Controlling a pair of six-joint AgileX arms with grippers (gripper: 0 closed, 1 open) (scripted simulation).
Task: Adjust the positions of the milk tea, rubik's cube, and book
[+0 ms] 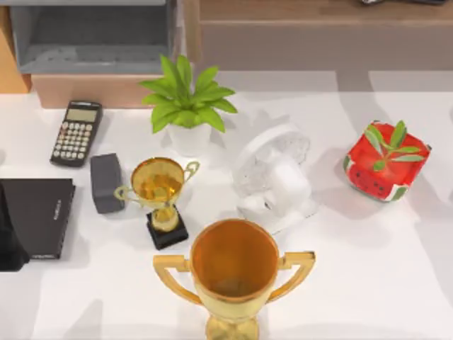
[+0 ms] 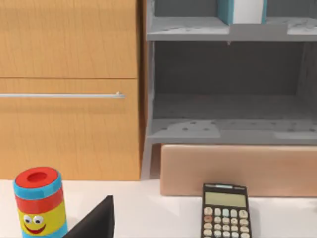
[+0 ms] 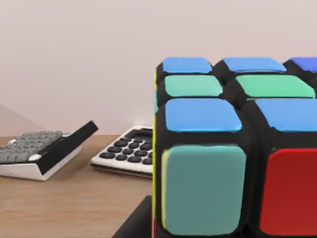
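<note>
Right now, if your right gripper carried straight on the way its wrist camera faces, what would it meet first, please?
Most likely the rubik's cube, which looms directly ahead in the right wrist view. A calculator lies farther back and off to one side.

- Top view looks down at a slant on the white table.
- Left wrist view faces the grey shelf, sharing the calculator with the top view.
- Right wrist view sits low, close against the rubik's cube.

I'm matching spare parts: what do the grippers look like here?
The left gripper is a plain matte black wedge with a pointed tip; the right gripper a plain black slanted edge. No cables or markings are visible on either.
</note>
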